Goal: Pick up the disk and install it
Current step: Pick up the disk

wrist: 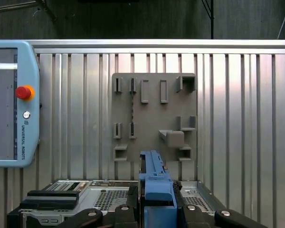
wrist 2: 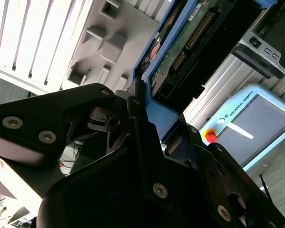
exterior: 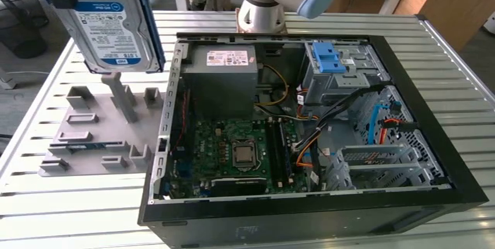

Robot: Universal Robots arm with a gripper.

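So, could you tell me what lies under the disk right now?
The grey slotted fixture on the slatted table lies below the disk, held clear of it by the gripper. In the first wrist view the disk's blue frame covers part of the fixture's edge.

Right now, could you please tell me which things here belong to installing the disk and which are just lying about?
Job in hand:
the disk, held aloft in the part-open gripper
the open computer case

Lying about:
grey holder plate
teach pendant
power supply
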